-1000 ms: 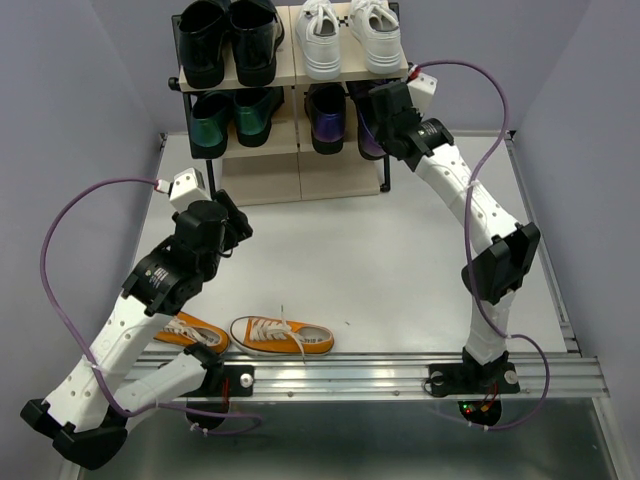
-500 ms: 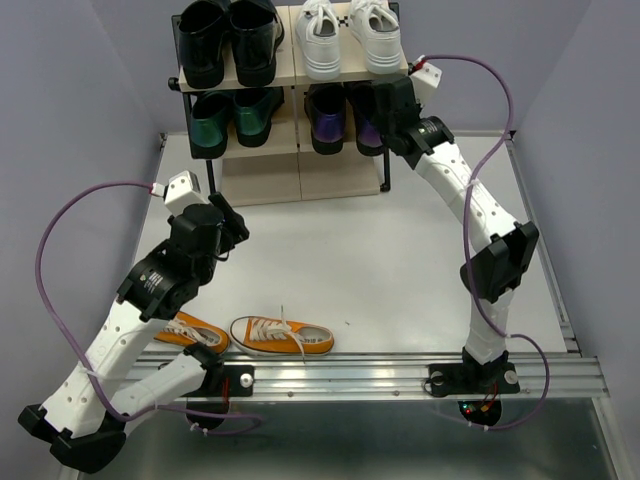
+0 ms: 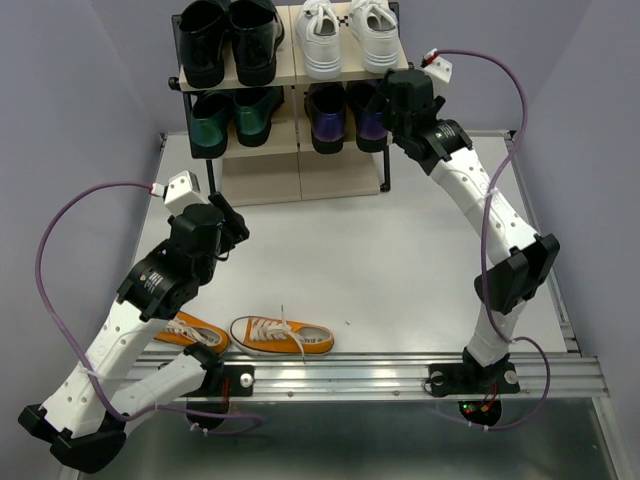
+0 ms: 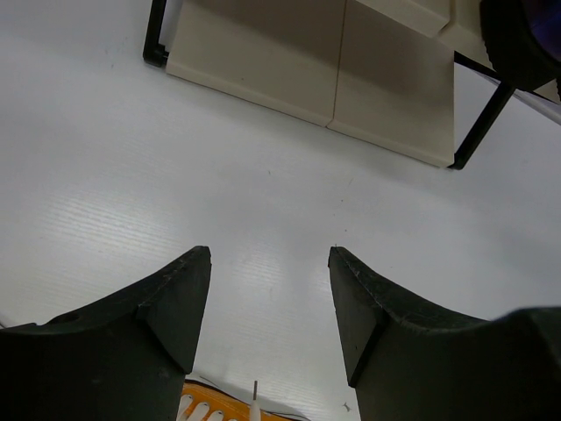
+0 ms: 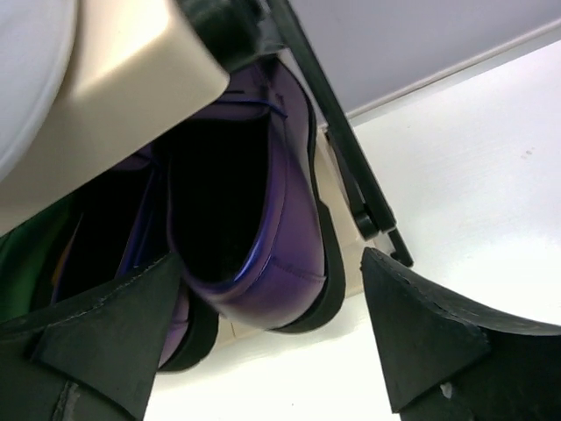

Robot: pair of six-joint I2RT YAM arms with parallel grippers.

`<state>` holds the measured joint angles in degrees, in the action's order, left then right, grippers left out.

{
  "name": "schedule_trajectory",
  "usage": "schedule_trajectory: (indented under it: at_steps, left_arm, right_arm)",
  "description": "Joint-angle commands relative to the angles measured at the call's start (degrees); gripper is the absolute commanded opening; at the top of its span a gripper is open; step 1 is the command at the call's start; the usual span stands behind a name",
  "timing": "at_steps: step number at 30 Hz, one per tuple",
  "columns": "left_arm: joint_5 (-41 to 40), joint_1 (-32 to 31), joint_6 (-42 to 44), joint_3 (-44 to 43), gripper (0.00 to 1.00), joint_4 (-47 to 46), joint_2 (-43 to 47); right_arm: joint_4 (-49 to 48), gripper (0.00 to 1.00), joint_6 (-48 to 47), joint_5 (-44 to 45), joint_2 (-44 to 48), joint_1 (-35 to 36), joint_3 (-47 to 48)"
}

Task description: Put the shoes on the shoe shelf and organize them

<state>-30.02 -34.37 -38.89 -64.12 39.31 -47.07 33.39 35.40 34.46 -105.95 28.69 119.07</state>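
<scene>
White tabletop (image 3: 380,260) carried everything, with the shoe shelf (image 3: 300,178) standing at its far edge. On the top tier sat a black pair (image 3: 228,40) to the left and the white sneakers (image 3: 348,38) to the right. On the middle tier sat a green pair (image 3: 235,115) to the left and the purple loafers (image 3: 345,118) to the right. The bottom board looked bare. The orange sneakers (image 3: 283,336) lay on their own at the near edge, left of centre, well apart from the shelf.

The right fingers (image 5: 429,342) were spread wide on either side of the right loafer's heel and gripped nothing; whether one brushed the sole could not be told. The left fingers (image 4: 158,307) hung partly open and empty over bare tabletop, with an orange sneaker's laces just showing at the near edge of the wrist view.

The step in hand looked like leaving the loafer where it sat. Done well, that meant drawing straight back along the shoe's length with the fingers kept wide, so neither caught the heel or the shelf's black post just to the right. The orange pair would then suit the bottom board, side by side, toes inward like the rest.
</scene>
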Motion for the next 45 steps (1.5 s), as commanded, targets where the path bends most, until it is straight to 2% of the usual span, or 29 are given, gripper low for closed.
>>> schedule_trajectory:
  at_steps: [1,7,10,15,23,32,45]
  left_arm:
    - [-0.4,0.4,0.0,-1.5,0.67,-0.7,0.2]
    - [0.0,0.4,0.0,-1.3,0.67,-1.3,0.0]
    - [0.1,0.4,0.0,-0.9,0.67,-1.7,0.0]
    - [0.6,0.4,0.0,-0.8,0.67,-1.9,-0.3]
    - [0.0,0.4,-0.3,-0.7,0.67,-1.3,0.4]
    - [0.1,0.4,-0.4,-0.3,0.67,-1.3,0.4]
    - [-0.2,0.4,-0.4,-0.1,0.67,-0.8,0.7]
  right_arm:
    - [-3.4,0.90,-3.6,-5.3,5.8,0.2,-2.9]
    - [-6.5,0.90,-7.8,-11.2,12.4,0.2,-14.3]
    - [-8.2,0.86,-8.5,-13.3,15.9,0.2,-20.2]
    - [-8.5,0.84,-9.1,-12.0,17.7,0.2,-25.7]
    - [-8.5,0.84,-8.9,-8.5,15.5,0.2,-29.7]
    - [-8.8,0.84,-7.8,-6.6,7.3,0.2,-26.6]
    - [-10.4,0.84,-8.8,-3.9,2.8,0.2,-18.6]
